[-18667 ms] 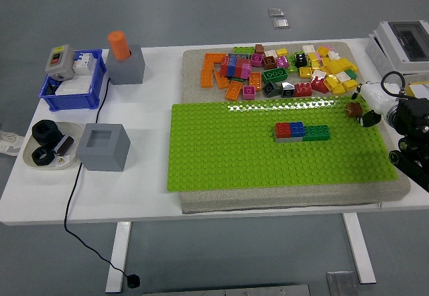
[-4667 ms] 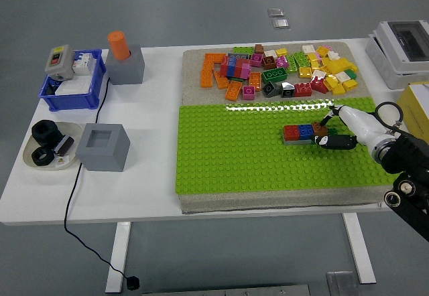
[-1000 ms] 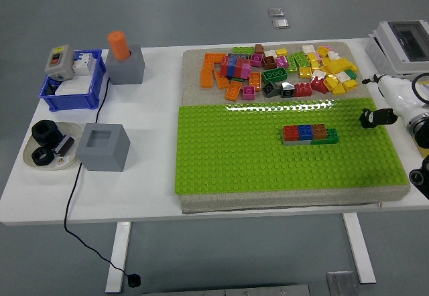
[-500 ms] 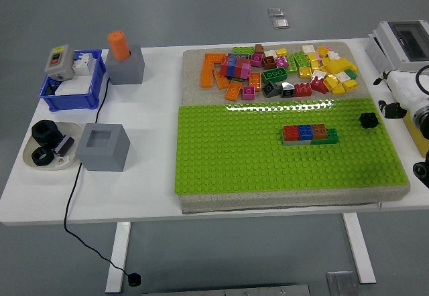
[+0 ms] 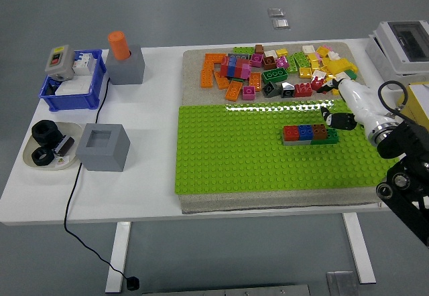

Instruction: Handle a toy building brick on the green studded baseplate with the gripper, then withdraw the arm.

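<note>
Sitting far left of hand: blue bin [image 5: 72, 82] with grey switch box, plate [image 5: 48, 154] with black nuts, two grey blocks, one [image 5: 125, 65] bearing orange cylinder [image 5: 120, 45]. Nearer, green studded baseplate [image 5: 268, 147] on grey mat. Row of bricks [image 5: 310, 134] (red, blue, brown, green) pressed onto baseplate, just left of and below fingertips. Loose brick pile [image 5: 281, 71] beyond baseplate, up-left of hand. Reaching in from right edge, right hand [image 5: 342, 105], white with dark fingertips, over baseplate's far right corner; fingers too small to tell whether spread or pinching.
</note>
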{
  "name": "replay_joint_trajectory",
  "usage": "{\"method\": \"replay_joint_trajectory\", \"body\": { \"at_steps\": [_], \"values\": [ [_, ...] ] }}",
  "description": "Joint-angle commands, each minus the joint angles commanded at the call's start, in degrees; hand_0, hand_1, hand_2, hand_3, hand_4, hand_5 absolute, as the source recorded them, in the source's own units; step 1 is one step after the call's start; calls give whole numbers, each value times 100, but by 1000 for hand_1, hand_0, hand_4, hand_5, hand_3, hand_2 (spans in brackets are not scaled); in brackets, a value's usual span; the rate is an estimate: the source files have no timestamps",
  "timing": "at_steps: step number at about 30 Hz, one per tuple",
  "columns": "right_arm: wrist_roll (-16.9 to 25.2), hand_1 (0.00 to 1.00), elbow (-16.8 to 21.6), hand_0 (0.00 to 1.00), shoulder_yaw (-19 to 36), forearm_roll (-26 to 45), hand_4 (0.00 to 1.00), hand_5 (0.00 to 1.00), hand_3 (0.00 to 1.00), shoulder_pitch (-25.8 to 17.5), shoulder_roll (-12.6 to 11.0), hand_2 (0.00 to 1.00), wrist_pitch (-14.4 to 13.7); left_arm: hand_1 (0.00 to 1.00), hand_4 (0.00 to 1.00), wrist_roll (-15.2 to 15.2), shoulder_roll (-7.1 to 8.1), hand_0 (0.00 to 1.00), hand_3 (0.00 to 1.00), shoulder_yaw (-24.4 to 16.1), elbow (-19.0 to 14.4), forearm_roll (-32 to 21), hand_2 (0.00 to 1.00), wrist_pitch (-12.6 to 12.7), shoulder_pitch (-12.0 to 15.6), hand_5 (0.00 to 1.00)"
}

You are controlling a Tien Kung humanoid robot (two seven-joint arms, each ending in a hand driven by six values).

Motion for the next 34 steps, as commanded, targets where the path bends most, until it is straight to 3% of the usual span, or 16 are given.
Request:
{"method": "replay_joint_trajectory", "body": {
  "at_steps": [13, 15, 20, 26, 34],
  "values": [
    [128, 813, 103, 834, -448, 131, 662, 31, 645, -157, 58, 789, -197, 615, 751, -3, -10, 597, 605, 13, 0, -11, 538, -10, 43, 195],
    [133, 813, 116, 831, -446, 131, 705, 72, 648, -156, 52, 794, -199, 615, 750, -5, -15, 597, 601, 13, 0, -13, 538, -13, 42, 194],
    [121, 813, 142, 831, -191, 57, 705, 72, 648, -127, -31, 794, -187, 615, 750, 3, -30, 597, 601, 18, 0, -32, 538, -7, 44, 194],
    [-48, 808, -49, 833, 202, -438, 701, 66, 658, 12, -452, 799, -12, 615, 749, 63, -47, 597, 601, 94, 0, -109, 539, 61, 29, 194],
    [-293, 809, -787, 832, 395, -967, 700, 43, 681, 161, -1126, 811, 302, 615, 747, 65, -37, 596, 600, 116, 0, -124, 539, 62, 12, 194]
  ]
}}
